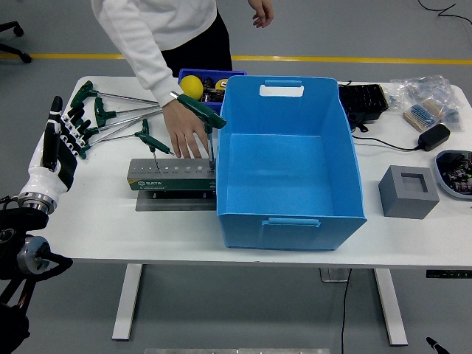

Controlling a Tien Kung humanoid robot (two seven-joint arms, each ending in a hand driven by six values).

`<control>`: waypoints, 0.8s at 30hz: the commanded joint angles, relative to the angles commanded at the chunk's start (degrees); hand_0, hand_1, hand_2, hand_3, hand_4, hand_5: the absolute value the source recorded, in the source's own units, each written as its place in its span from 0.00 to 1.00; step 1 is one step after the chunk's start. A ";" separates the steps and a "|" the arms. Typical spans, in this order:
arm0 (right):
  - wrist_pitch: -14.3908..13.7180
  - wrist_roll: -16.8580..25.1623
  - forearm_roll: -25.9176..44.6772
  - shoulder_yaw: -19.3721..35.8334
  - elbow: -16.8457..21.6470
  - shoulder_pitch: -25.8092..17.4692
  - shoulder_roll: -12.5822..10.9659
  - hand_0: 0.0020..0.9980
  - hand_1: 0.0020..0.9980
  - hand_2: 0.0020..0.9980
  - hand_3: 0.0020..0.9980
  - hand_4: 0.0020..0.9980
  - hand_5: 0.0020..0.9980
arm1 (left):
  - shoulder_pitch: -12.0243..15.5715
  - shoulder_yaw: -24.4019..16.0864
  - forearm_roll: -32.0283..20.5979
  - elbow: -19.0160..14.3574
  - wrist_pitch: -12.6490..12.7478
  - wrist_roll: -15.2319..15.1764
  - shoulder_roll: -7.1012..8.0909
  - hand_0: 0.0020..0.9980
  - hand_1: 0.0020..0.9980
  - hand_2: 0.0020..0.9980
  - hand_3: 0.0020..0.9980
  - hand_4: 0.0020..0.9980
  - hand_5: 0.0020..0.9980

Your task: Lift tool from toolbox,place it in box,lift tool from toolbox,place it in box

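A grey tool holder (171, 178) lies on the white table (96, 217), just left of the big blue box (291, 220). A long T-handle key with a green handle (199, 110) stands upright in the holder's right end. A shorter green T-handle key (148, 139) stands at its left part. Several more green-handled keys (103, 116) lie on the table at the far left. My left hand (60, 136) hovers at the table's left edge, fingers straight and spread, holding nothing. A person's hand (185, 138) reaches down onto the table just behind the holder, between the two standing keys.
A small blue bin with a yellow ball (191, 85) sits behind the box. A grey foam block (408, 191), a black adapter (433, 136), bags of parts (422, 99) and a tray (456, 171) lie at the right. The person leans over the far edge.
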 joint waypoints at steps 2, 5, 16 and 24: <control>-0.17 0.06 0.44 -0.33 0.01 -0.04 0.07 0.71 0.70 0.75 0.65 0.90 0.79 | 0.00 0.12 0.01 0.02 -0.01 0.01 0.03 0.95 0.96 1.00 0.89 0.96 1.00; -0.51 0.01 1.40 -1.43 0.05 -0.11 0.12 0.72 0.71 0.76 0.65 0.90 0.79 | 0.02 0.26 0.01 0.06 0.02 -0.01 -0.02 0.95 0.96 1.00 0.89 0.96 1.00; -0.36 -3.26 5.95 -4.78 0.30 -1.22 0.01 0.73 0.72 0.77 0.65 0.90 0.79 | -0.06 0.76 -0.07 -0.10 0.19 -0.33 0.02 0.95 0.96 1.00 0.89 0.96 1.00; 0.88 -8.92 7.88 -3.41 0.38 -1.62 0.00 0.79 0.80 0.85 0.73 0.90 0.79 | -1.83 1.48 11.40 -2.75 1.79 -2.23 1.45 0.95 0.96 1.00 0.89 0.97 0.98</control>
